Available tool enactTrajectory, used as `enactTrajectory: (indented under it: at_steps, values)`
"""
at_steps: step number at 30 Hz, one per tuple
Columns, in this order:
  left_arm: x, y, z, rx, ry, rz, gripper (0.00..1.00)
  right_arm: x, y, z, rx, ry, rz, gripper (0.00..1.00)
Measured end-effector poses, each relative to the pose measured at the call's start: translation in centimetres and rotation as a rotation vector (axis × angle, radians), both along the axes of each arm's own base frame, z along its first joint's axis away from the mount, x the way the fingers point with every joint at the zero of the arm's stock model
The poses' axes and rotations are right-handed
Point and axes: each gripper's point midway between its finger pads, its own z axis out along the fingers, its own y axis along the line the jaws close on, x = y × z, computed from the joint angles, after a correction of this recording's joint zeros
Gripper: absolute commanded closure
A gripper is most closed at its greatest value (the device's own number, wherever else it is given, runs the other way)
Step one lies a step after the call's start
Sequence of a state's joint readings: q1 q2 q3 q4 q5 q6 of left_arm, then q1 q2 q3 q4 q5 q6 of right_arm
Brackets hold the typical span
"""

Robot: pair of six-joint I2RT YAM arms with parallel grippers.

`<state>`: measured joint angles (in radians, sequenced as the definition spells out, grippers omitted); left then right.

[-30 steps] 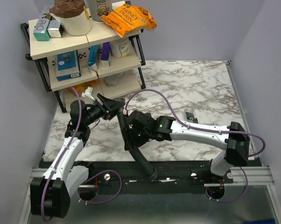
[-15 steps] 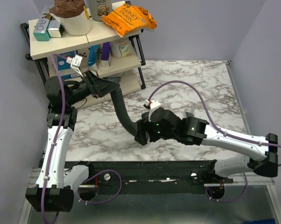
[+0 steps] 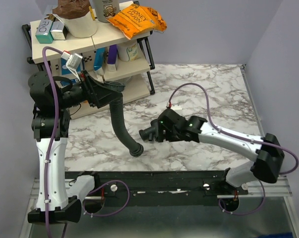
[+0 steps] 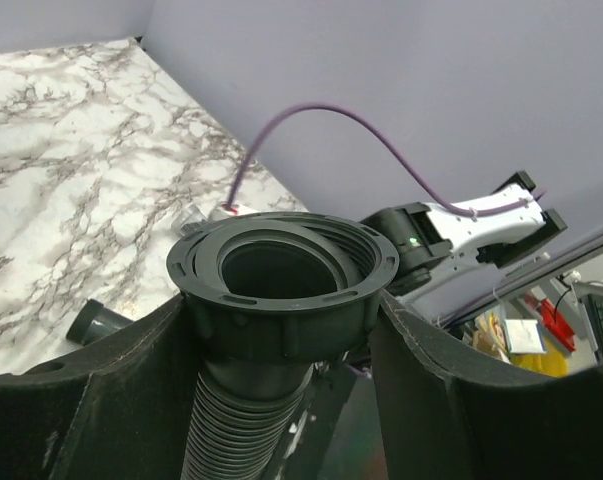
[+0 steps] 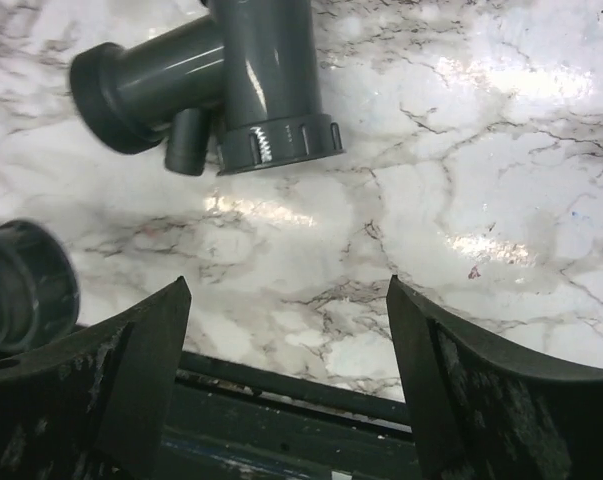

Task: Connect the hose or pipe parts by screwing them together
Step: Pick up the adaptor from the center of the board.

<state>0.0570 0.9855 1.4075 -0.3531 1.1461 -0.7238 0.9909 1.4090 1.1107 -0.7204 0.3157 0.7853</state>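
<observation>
The left arm [image 3: 50, 148] has swung up and out toward 10 o'clock of the tabletop [image 3: 213, 84], close to the shelf rack [image 3: 40, 49]. A second ago it sat lower, already near the rack.

With it went the hose [image 3: 118, 121]. It was held by both tools a second ago. Now it hangs from its collar [image 4: 281, 290] in a curve, and its free end [image 3: 136, 150] is in the air above the marble at about 6 o'clock.

The fitting [image 5: 251, 80] lies flat on the tabletop at 12 o'clock of the right wrist view, just ahead of the fingers and untouched.

The left tool [image 4: 281, 315] is about half open and clamped on either side of the collar, whose threaded mouth faces up and clear.

The right tool [image 5: 286, 290] was at the hose's lower part half a second ago and has let go. Its jaws stand wide with nothing between them, and the hose's free end is just beside it at 9 o'clock.

My reading is that the hose is now held by one tool alone, which frees the right one to pick up the fitting. Nothing is threaded together yet.
</observation>
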Motion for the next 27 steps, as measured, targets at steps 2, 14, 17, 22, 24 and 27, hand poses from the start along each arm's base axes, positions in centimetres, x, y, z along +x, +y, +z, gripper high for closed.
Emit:
enactTrajectory:
  at_steps: [2,14,17,22,24,27]
  values:
    - [-0.4,0.0,-0.3,0.013,0.002,-0.008,1.00,0.8,0.7,-1.3,-0.049,0.018,-0.009,0.12]
    - [-3.0,0.1,-2.8,0.124,-0.071,-0.044,1.00,4.0,1.8,-5.5,-0.207,0.023,-0.032,0.12]
    - [-3.6,0.1,-2.7,0.137,-0.108,-0.053,1.00,4.6,1.6,-6.3,-0.237,0.014,-0.035,0.15]
    - [-4.0,0.0,-2.7,0.146,-0.131,-0.062,1.00,5.3,1.4,-7.4,-0.292,-0.006,-0.004,0.19]
    - [-4.0,0.0,-2.9,0.147,-0.128,-0.064,1.00,5.6,1.0,-7.5,-0.319,-0.021,0.008,0.18]
    - [-4.0,0.0,-3.1,0.148,-0.123,-0.065,1.00,5.6,-0.3,-7.9,-0.372,-0.041,0.012,0.16]
